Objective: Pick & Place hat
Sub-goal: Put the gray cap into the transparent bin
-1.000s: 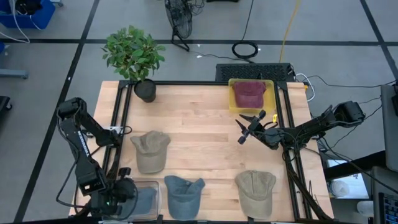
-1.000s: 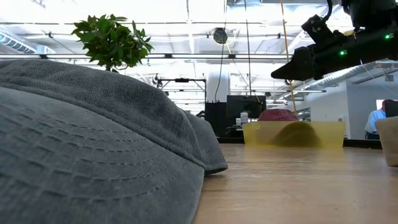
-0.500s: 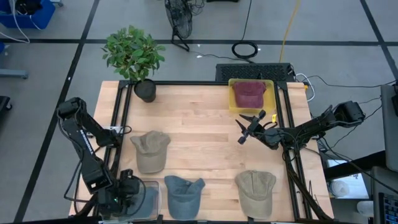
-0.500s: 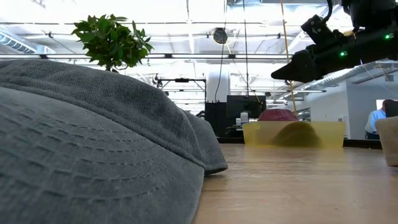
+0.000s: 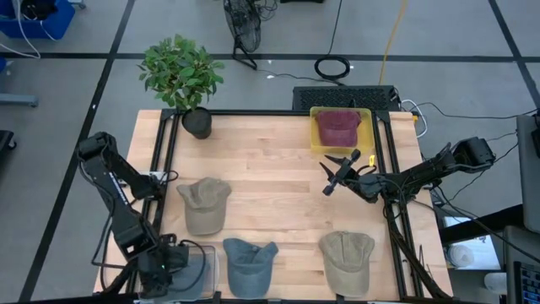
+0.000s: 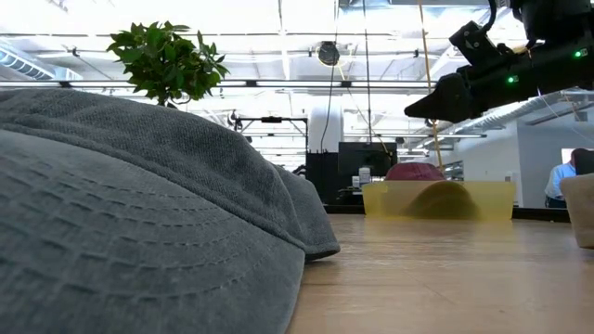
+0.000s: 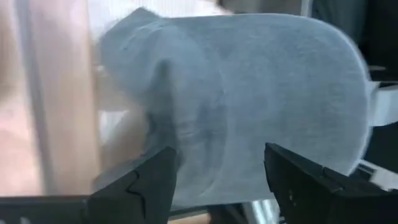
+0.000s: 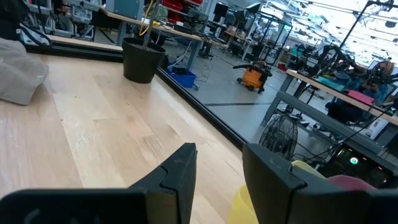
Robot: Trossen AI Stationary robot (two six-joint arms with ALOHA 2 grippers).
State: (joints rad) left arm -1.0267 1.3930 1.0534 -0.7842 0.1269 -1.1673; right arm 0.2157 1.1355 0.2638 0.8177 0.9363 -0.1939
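Note:
A grey-blue hat (image 7: pixel 249 93) lies in a clear bin (image 5: pixel 213 253) at the table's near left corner; my left gripper (image 7: pixel 217 186) hovers just above it, pointing steeply down, open, one finger on each side, touching nothing. In the high view that gripper (image 5: pixel 179 263) stands over the bin. My right gripper (image 5: pixel 332 179) waits level above the table's right half, open and holding nothing. A maroon hat (image 5: pixel 337 127) lies in a yellow bin (image 5: pixel 314 145) at the far right. On the bare table lie two khaki hats (image 5: pixel 204 204) (image 5: pixel 348 260) and another grey-blue hat (image 5: pixel 251 263).
A potted plant (image 5: pixel 181 76) stands at the table's far left corner. Black rails (image 5: pixel 164 177) (image 5: pixel 390 169) run along both sides of the table. The middle of the wooden table top (image 5: pixel 270 177) is bare. In the low view the near grey-blue hat (image 6: pixel 139 213) fills the foreground.
My left gripper has risen a little over the clear bin, shifted toward the table's near edge and rolled about its own line. The grey-blue hat stays lying in the bin.

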